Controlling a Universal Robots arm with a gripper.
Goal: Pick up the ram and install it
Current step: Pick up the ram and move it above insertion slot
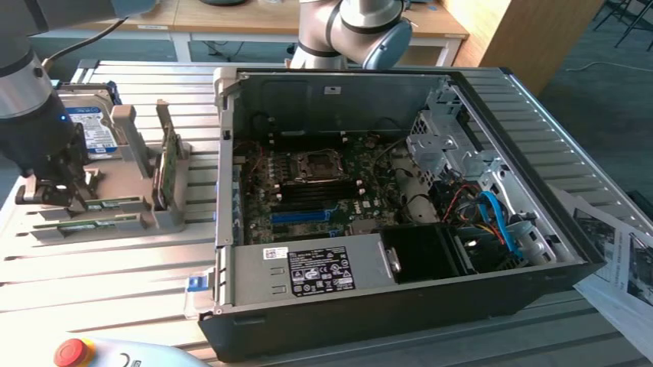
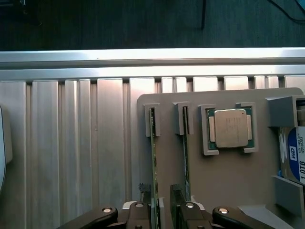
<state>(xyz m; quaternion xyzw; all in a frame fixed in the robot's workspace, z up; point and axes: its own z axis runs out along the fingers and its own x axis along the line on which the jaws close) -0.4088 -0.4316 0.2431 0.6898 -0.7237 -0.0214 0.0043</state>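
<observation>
The gripper (image 2: 160, 190) holds its fingers apart either side of the ram (image 2: 153, 152), a thin green stick on edge in the grey holder (image 2: 224, 176). A second stick (image 2: 187, 157) fills the next slot, then a silver processor (image 2: 231, 128) in its pocket, the hard drive (image 2: 295, 155) farthest

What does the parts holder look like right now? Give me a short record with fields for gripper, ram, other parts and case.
gripper: open, jaws either side of one stick's end
ram: on edge in its slot in the gray holder, not lifted
second stick: on edge in the neighbouring slot
processor chip: flat in its recess beside the sticks
hard drive: beyond the chip
computer case: open, at the exterior view's right of the holder
</observation>
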